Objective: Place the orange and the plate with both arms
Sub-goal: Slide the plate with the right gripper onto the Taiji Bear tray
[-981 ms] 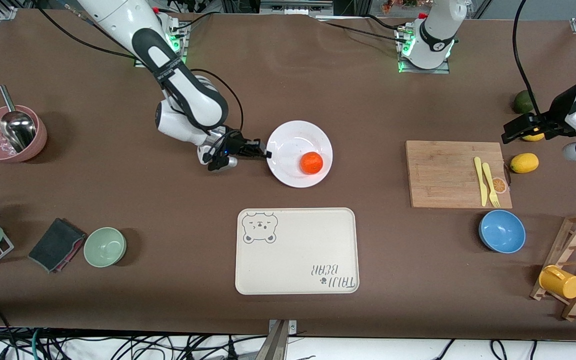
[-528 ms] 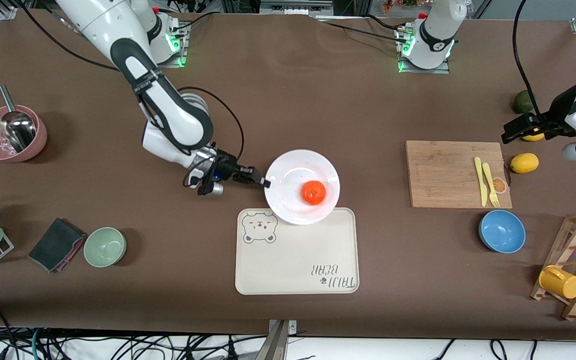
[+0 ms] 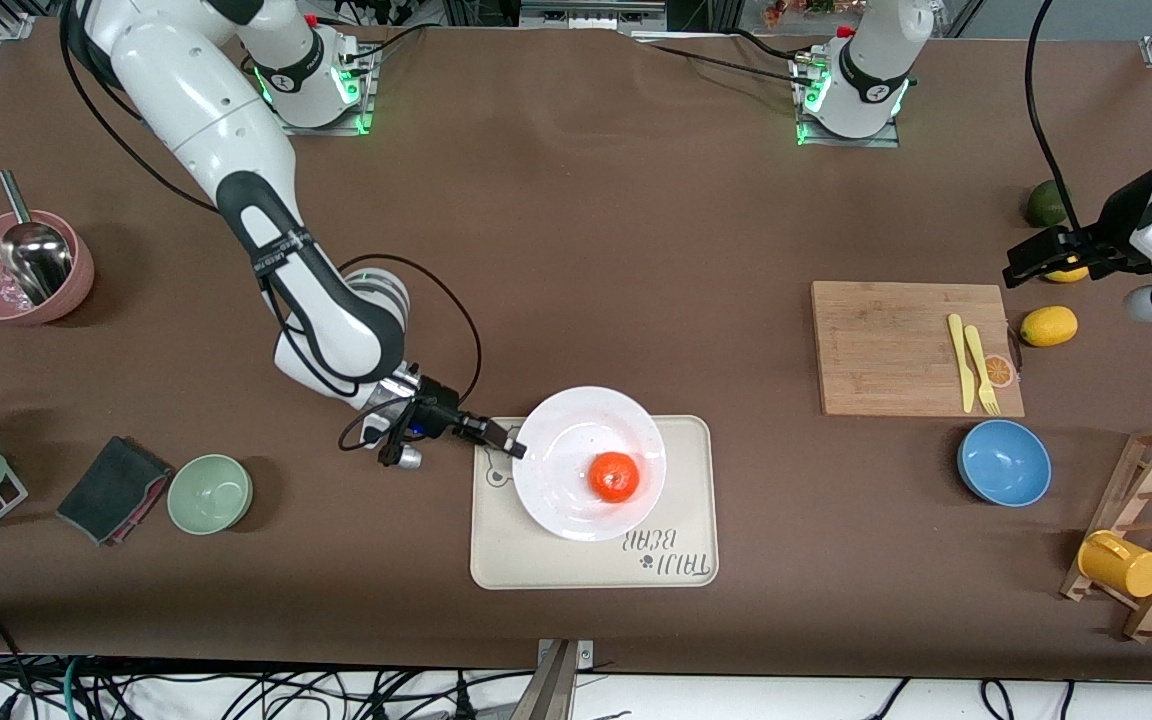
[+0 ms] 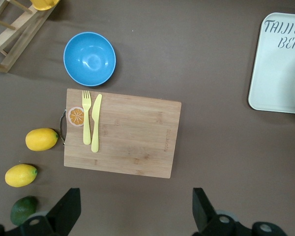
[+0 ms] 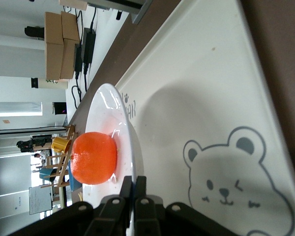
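The white plate (image 3: pixel 561 445) carries the orange (image 3: pixel 614 476) and is held over the cream bear-print tray (image 3: pixel 681 445). My right gripper (image 3: pixel 511 447) is shut on the plate's rim at the edge toward the right arm's end. In the right wrist view the plate (image 5: pixel 119 123) stands edge-on with the orange (image 5: pixel 94 157) on it, above the tray's bear print (image 5: pixel 233 182), with my right gripper (image 5: pixel 133 189) pinching the rim. My left gripper (image 3: pixel 1021 262) is open and empty, up in the air over the lemons at the left arm's end; its fingers (image 4: pixel 64 211) show in the left wrist view.
A wooden cutting board (image 3: pixel 886 345) with a yellow knife and fork (image 3: pixel 976 365), a blue bowl (image 3: pixel 1004 462), two lemons (image 3: pixel 1048 325), a lime (image 3: pixel 1044 203) and a rack with a yellow cup (image 3: pixel 1121 563) stand toward the left arm's end. A green bowl (image 3: pixel 210 492), a cloth (image 3: pixel 108 490) and a pink bowl (image 3: pixel 21 265) stand toward the right arm's end.
My right gripper has carried the plate with the orange toward the front camera, from the bare table to over the tray. The left arm has not moved.
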